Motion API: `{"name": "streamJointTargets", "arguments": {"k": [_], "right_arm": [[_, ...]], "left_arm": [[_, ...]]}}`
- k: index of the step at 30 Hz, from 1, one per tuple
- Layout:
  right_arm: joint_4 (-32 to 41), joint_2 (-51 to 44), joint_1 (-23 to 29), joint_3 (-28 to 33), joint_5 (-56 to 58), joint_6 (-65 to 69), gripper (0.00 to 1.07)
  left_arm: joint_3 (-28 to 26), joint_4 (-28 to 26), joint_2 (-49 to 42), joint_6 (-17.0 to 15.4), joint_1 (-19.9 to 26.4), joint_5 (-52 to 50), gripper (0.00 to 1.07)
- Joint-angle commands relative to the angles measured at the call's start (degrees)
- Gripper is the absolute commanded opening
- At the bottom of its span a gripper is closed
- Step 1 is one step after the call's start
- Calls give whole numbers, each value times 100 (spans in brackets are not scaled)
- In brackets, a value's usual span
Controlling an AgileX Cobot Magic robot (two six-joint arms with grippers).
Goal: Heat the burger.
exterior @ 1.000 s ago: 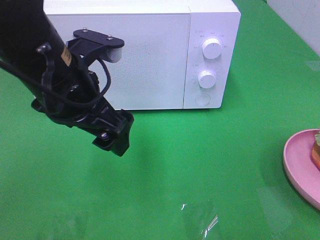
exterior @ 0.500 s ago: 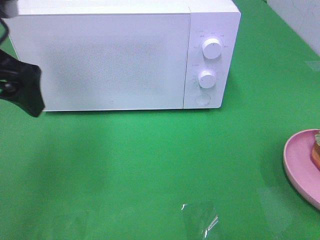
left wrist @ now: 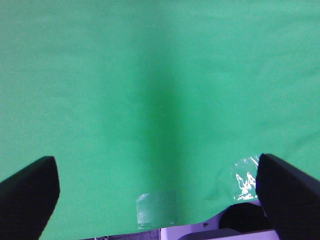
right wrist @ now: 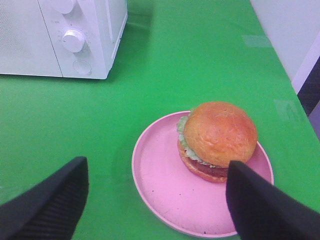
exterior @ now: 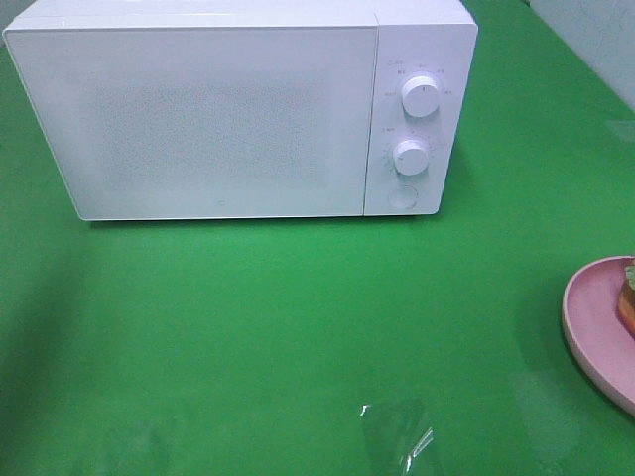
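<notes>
The burger [right wrist: 217, 140], with golden-brown bun, green lettuce and dark patty, sits on a pink plate [right wrist: 160, 182]; in the high view only its edge [exterior: 628, 297] shows on the plate [exterior: 590, 332] at the right border. The white microwave [exterior: 238, 109] stands at the back with its door shut; it also shows in the right wrist view [right wrist: 65, 37]. My right gripper [right wrist: 155, 200] is open to the left of the plate, short of the burger. My left gripper [left wrist: 155, 192] is open over bare green cloth. Neither gripper shows in the high view.
The microwave has two white knobs [exterior: 421, 96] and a round button [exterior: 402, 197] on its right panel. Clear tape patches [exterior: 397, 436] lie on the green cloth near the front. The table's right edge [right wrist: 280, 65] runs beside the plate.
The left arm, which was in front of the microwave door, has swung away to the left and out of the high view. The microwave and plate have not moved.
</notes>
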Motion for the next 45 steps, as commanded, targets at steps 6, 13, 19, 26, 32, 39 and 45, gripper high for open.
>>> {"name": "streamJointTargets", "arguments": {"k": [6, 13, 19, 26, 32, 39, 45], "right_arm": [[6, -155, -29, 29, -63, 11, 73], [6, -155, -29, 29, -63, 11, 73], [6, -155, -29, 29, -63, 11, 73], [6, -155, -29, 29, -63, 17, 73], [6, -155, -29, 29, -63, 11, 73], [6, -155, -29, 29, -63, 11, 73], [6, -155, -29, 29, -63, 11, 73]], "left_arm": [[1169, -97, -1054, 69, 23, -298, 100], [2487, -97, -2189, 138, 23, -842, 100], [3295, -92, -3415, 235, 23, -1192, 100], [3317, -29, -4383, 269, 23, -888, 100], [3443, -23, -5191, 309, 23, -693, 100], [3443, -86, -5879, 309, 23, -699, 100], [3443, -74, -6503, 321, 23, -699, 100]]}}
